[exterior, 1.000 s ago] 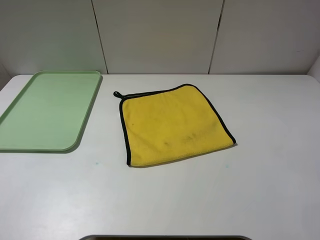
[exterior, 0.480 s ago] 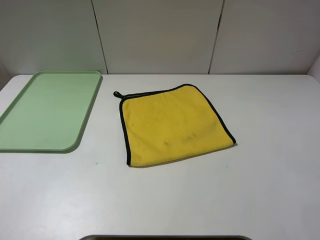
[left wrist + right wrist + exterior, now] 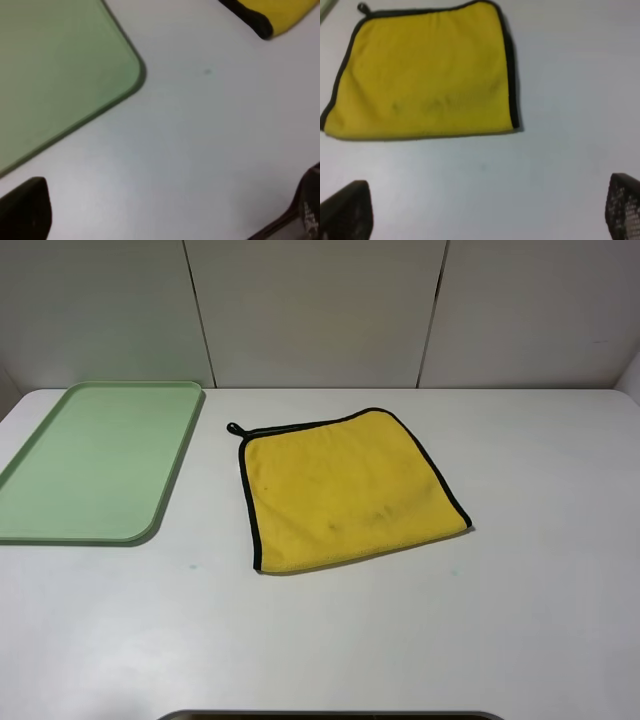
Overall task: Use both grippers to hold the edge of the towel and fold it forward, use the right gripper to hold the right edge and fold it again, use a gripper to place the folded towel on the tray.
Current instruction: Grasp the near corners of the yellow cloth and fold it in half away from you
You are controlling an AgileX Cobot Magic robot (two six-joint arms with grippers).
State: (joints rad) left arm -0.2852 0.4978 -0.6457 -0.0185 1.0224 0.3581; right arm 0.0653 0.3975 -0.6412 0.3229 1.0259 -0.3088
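Towel (image 3: 350, 490) lies flat mid-table, just right of the tray (image 3: 176, 465), while the left gripper (image 3: 165, 215) and right gripper (image 3: 485, 210) hang on its near side, jaws spread wide and holding nothing, probably poised to take its near edge.

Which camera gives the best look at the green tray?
The exterior high view: it shows nearly the whole tray, rim and all, lying left of the towel. The left wrist view catches only one rounded corner; the right wrist view shows at most a sliver.
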